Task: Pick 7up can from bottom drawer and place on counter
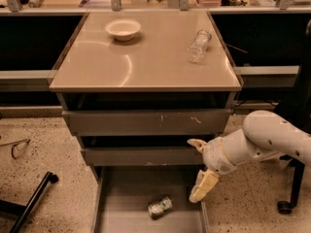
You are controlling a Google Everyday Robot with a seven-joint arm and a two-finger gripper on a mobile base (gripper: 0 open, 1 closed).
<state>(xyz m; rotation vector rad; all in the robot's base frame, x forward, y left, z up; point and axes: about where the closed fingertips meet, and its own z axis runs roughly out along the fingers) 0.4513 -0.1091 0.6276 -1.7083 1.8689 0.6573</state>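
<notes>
1. Down in bottom drawer [124, 193] — 7up can [160, 207] lies on its side, untouched.
2. Pincer [196, 172] hovers right of it, above drawer's edge, spread wide, empty.
3. Step: reach. Next, likely — lower leftward, straddle can.

The bottom drawer [126, 193] runs off the near edge, so its front is unseen. The 7up can [160, 207] lying in it is too small for its print to be read. The gripper [203, 186] hangs over the drawer's right rail; its arm [272, 140] is cut off at the right edge.
</notes>
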